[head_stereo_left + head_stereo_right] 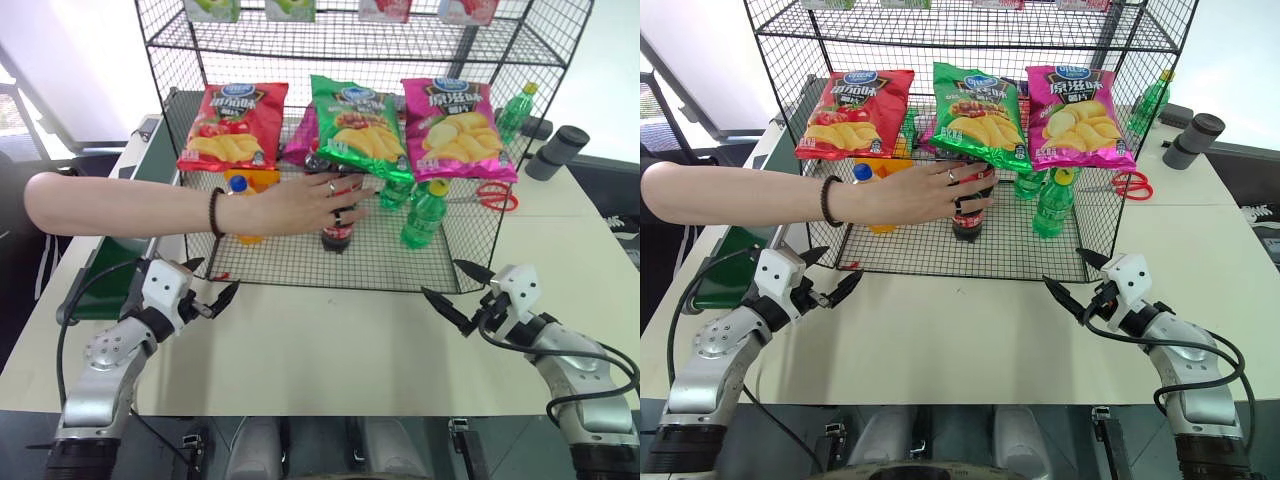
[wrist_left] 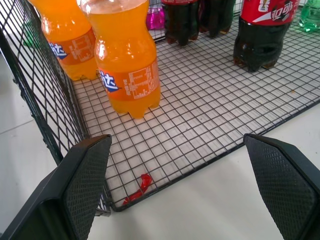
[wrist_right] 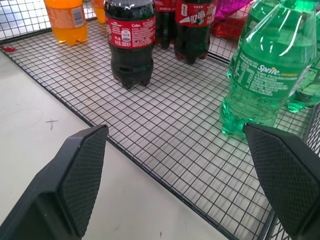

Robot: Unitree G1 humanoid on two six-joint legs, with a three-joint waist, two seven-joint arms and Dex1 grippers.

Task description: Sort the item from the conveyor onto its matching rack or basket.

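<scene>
we see both grippers wide open, empty: left (image 1: 222,298), right (image 1: 452,292) | cola bottle (image 1: 337,222) upright on rack tray (image 1: 300,262), ahead of and between grippers, apart from both | person's hand (image 1: 318,201) on bottle | conveyor (image 1: 112,265) just beyond left gripper

A person's bare forearm (image 1: 120,205), with a dark beaded bracelet (image 1: 213,212) at the wrist, stretches in from the left. Two orange-drink bottles (image 2: 127,70) stand close together, and green Sprite bottles (image 3: 265,75) stand further right. Red-handled scissors (image 1: 490,196) lie on the white bench (image 1: 330,350), and a dark cylinder (image 1: 558,152) stands at its far right.
</scene>
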